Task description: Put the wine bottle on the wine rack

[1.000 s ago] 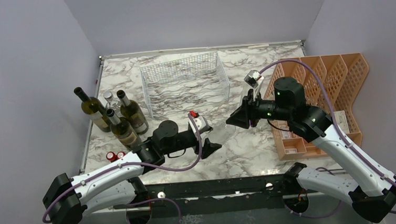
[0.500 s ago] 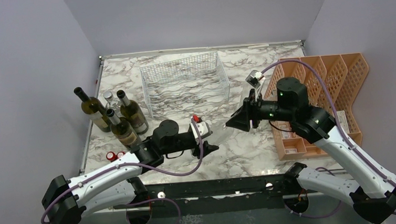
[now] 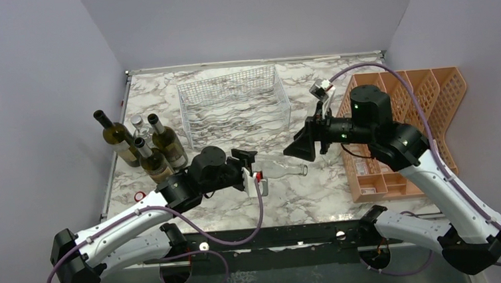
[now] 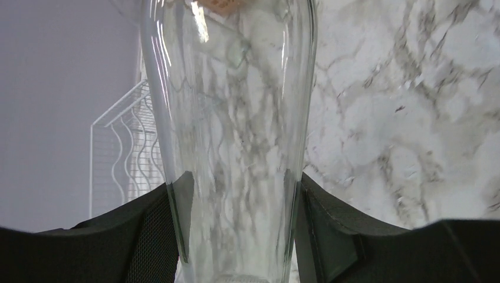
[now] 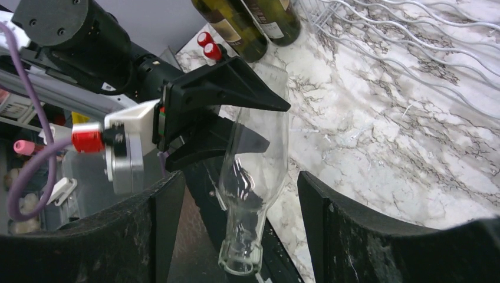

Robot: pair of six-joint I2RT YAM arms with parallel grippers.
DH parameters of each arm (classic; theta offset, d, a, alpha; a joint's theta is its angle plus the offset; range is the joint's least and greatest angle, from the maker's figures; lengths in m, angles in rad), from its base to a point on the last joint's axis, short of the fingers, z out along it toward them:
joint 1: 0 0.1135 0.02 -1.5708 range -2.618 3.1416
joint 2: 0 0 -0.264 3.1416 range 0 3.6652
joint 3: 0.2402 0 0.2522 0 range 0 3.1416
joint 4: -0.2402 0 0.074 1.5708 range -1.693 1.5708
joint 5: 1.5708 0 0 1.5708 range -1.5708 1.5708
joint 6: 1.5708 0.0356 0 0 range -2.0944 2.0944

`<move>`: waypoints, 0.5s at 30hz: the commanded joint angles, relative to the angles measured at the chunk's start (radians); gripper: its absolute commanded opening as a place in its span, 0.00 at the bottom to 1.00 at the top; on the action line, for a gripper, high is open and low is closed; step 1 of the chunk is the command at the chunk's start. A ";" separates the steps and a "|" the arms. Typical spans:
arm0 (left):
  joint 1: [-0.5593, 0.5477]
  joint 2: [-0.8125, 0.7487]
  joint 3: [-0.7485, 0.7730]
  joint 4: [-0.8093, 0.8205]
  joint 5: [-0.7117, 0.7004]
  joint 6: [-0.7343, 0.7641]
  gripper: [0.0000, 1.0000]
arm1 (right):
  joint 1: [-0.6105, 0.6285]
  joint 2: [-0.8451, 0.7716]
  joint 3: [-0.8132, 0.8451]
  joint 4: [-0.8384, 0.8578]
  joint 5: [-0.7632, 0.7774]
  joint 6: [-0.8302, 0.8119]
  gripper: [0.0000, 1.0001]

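Note:
The wine bottle point(image 3: 282, 170) is clear glass and lies level well above the marble, neck pointing right. My left gripper point(image 3: 252, 170) is shut on its body; in the left wrist view both pads press the glass of the bottle point(image 4: 230, 118). My right gripper point(image 3: 296, 149) stands open just right of and above the neck. In the right wrist view the neck of the bottle point(image 5: 247, 224) hangs between its spread fingers point(image 5: 162, 224) without touching either. The white wire wine rack point(image 3: 232, 106) stands behind, holding no bottles, and also shows as wire point(image 4: 124, 156) and wavy rods point(image 5: 424, 41).
Several dark wine bottles point(image 3: 143, 147) stand at the left, with red caps point(image 3: 138, 196) near them on the table. An orange perforated divider tray point(image 3: 425, 102) lies at the right, behind my right arm. The dark bottles point(image 5: 253, 23) and the red caps point(image 5: 207, 44) also show in the right wrist view.
My right gripper has opened and let go of the bottle's neck, drawing back a little. My left gripper has closed on the body and turned, so the bottle now lies level.

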 commanded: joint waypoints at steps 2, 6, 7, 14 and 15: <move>0.001 0.045 0.046 0.028 -0.096 0.349 0.00 | 0.007 0.069 -0.020 -0.030 -0.052 -0.128 0.73; 0.001 0.055 0.055 0.031 -0.090 0.365 0.00 | 0.021 0.146 -0.053 -0.027 -0.056 -0.165 0.74; 0.001 0.050 0.048 0.038 -0.094 0.372 0.00 | 0.025 0.145 -0.077 -0.002 -0.065 -0.158 0.74; 0.001 0.020 -0.004 0.094 -0.105 0.387 0.00 | 0.047 0.150 -0.186 0.092 -0.127 -0.105 0.74; 0.001 0.018 -0.008 0.097 -0.104 0.387 0.00 | 0.050 0.151 -0.199 0.104 -0.135 -0.097 0.74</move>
